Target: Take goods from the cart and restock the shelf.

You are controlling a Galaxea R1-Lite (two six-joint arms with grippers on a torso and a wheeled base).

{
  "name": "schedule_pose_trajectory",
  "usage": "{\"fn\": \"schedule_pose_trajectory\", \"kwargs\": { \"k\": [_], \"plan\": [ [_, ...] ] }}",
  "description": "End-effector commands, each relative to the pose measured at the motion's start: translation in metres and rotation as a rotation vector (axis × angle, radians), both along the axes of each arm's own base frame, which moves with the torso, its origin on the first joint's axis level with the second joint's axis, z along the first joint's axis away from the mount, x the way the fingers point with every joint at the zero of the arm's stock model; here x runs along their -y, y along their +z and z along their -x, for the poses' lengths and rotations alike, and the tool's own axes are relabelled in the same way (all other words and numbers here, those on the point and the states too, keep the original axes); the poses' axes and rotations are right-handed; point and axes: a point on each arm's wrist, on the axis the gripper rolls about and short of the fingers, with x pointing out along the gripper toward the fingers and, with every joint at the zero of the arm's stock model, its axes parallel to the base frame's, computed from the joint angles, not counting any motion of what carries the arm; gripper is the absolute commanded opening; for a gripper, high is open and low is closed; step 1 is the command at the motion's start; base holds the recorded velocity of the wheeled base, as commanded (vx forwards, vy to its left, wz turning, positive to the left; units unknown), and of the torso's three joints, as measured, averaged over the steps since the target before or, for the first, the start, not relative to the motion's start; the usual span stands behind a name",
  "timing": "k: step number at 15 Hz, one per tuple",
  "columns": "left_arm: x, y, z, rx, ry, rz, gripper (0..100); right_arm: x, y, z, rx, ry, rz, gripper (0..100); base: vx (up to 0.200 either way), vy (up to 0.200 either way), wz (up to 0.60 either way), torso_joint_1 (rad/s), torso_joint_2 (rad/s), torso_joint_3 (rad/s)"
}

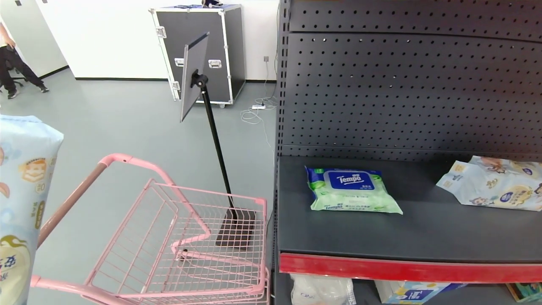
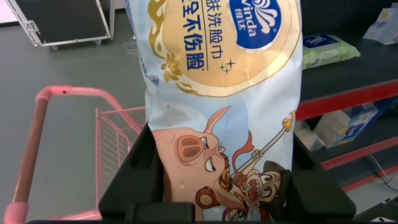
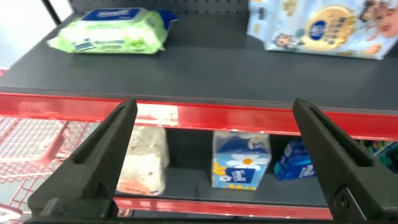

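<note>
**Tissue pack clamped in the left claw, right claw wide at the shelf edge**

Head view: a tall pale blue tissue pack (image 1: 21, 203) stands upright against the left edge of the frame, above the handle side of the pink wire cart (image 1: 182, 245), which fills the lower left. The dark shelf (image 1: 423, 237) with its red front strip takes up the right half. On its board a green wipes pack (image 1: 351, 188) lies flat near the centre of the frame, and a pale blue pack (image 1: 495, 186) lies at the right edge, well apart from it. A floor stand (image 1: 211, 140) with a tilted panel rises just behind the cart, and a black case (image 1: 203, 51) sits at the top centre by the wall.

Left wrist view: the left gripper (image 2: 227, 180) is clamped on the tissue pack (image 2: 217, 93), one black finger on each side of its printed face. The cart (image 2: 43, 143) lies beneath it, and the shelf (image 2: 348, 102) with the green wipes pack (image 2: 326, 50) is beyond.

Right wrist view: the right gripper (image 3: 214, 115) holds nothing, its fingers spread wide apart in front of the red strip of the shelf (image 3: 205, 71). The green wipes pack (image 3: 109, 31) and the pale blue pack (image 3: 323, 28) lie on the board beyond. On the level below stand a white bag (image 3: 146, 162) and, beside it, a blue box (image 3: 241, 158).
</note>
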Motion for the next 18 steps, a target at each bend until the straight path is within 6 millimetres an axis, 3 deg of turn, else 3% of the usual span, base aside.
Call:
{"fn": "schedule_pose_trajectory", "kwargs": {
  "k": [1,18],
  "plan": [
    [0.0001,0.0000,-0.0003,0.000,0.000,-0.006,0,0.0000,-0.0003,-0.0001,-0.002,0.001,0.000,100,0.000,-0.200,0.00,0.002,0.01,0.007],
    [-0.0006,-0.0001,0.0022,0.023,-0.002,-0.023,0,0.0000,0.0001,0.0000,0.000,0.001,0.000,100,0.000,-0.200,0.00,0.002,0.00,0.004]
  ]
}}
